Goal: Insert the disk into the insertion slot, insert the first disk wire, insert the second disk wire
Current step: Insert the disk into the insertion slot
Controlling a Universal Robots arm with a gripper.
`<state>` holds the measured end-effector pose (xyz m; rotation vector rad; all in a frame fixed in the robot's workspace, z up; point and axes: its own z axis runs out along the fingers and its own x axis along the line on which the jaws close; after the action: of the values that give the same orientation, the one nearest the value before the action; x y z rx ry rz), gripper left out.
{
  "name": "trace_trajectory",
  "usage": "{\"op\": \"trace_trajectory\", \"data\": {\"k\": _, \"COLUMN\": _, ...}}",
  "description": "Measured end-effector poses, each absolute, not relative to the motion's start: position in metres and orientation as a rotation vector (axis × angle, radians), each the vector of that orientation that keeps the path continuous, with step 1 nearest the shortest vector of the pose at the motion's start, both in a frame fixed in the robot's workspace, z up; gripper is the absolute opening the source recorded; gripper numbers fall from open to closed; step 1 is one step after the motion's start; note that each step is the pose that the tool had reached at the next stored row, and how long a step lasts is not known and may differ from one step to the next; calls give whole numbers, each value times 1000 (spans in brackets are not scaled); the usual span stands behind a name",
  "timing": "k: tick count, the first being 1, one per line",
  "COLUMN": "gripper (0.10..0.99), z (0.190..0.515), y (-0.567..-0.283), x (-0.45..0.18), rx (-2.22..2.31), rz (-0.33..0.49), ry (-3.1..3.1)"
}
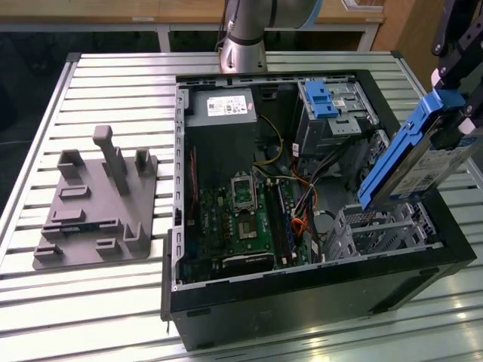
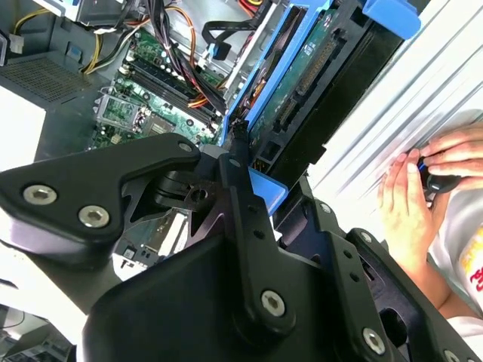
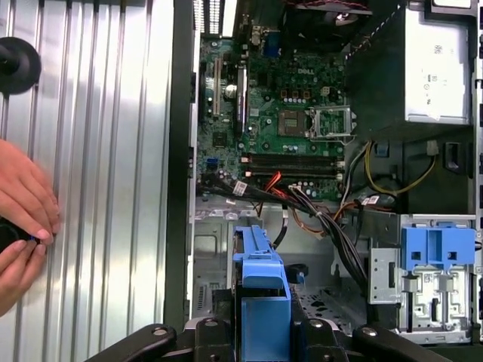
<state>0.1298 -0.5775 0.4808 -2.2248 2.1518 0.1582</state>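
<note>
There is one computer case (image 1: 302,302), one disk (image 1: 411,154), one green board (image 1: 241,219), one power box (image 1: 223,105) and one blue latch (image 1: 321,98). There is one low metal cage (image 1: 377,230), one tall metal cage (image 1: 343,121), one grey stand (image 1: 98,204), one table (image 1: 113,75), one robot arm (image 1: 243,38) and one gripper (image 1: 449,127). There are two hands (image 3: 26,196).

A worktable (image 1: 121,90) of silvery aluminium slats spans the exterior view, the slats running from left to right. A bright glare (image 1: 453,317) lies on them at the lower right. Along the upper edge stands a wooden bench (image 1: 113,11) on 2 white legs (image 1: 162,36). Dark floor (image 1: 15,98) shows at the far left.
</note>
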Motion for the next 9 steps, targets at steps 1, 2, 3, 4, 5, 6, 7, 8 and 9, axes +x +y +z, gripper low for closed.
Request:
{"op": "trace_trajectory", "data": {"k": 1, "gripper": 365, "z": 480, "y": -577, "x": 130, "rx": -2226, "rz": 158, "ry": 2151}}
{"op": "trace_trajectory", "data": {"k": 2, "gripper": 365, "z": 479, "y": -577, "x": 130, "rx": -2227, "rz": 158, "ry": 2150}}
{"op": "trace_trajectory", "data": {"k": 3, "gripper": 365, "z": 478, "y": -577, "x": 129, "rx": -2227, "rz": 158, "ry": 2149}}
{"op": "trace_trajectory", "data": {"k": 4, "gripper": 365, "z": 477, "y": -577, "x": 129, "rx": -2228, "rz": 158, "ry": 2149}}
{"op": "trace_trajectory", "data": {"k": 5, "gripper": 365, "z": 476, "y": -577, "x": 129, "rx": -2228, "rz": 158, "ry": 2149}}
{"op": "trace_trajectory", "data": {"k": 6, "gripper": 365, "z": 475, "y": -577, "x": 129, "rx": -2228, "rz": 158, "ry": 2149}}
{"op": "trace_trajectory", "data": {"k": 7, "gripper": 365, "z": 475, "y": -577, "x": 129, "rx": -2228, "rz": 158, "ry": 2149}}
{"op": "trace_trajectory", "data": {"k": 8, "gripper": 365, "z": 474, "y": -577, "x": 129, "rx": -2228, "rz": 158, "ry": 2149}}
{"op": "trace_trajectory", "data": {"k": 9, "gripper": 365, "z": 474, "y": -577, "x": 129, "rx": -2228, "rz": 158, "ry": 2149}}
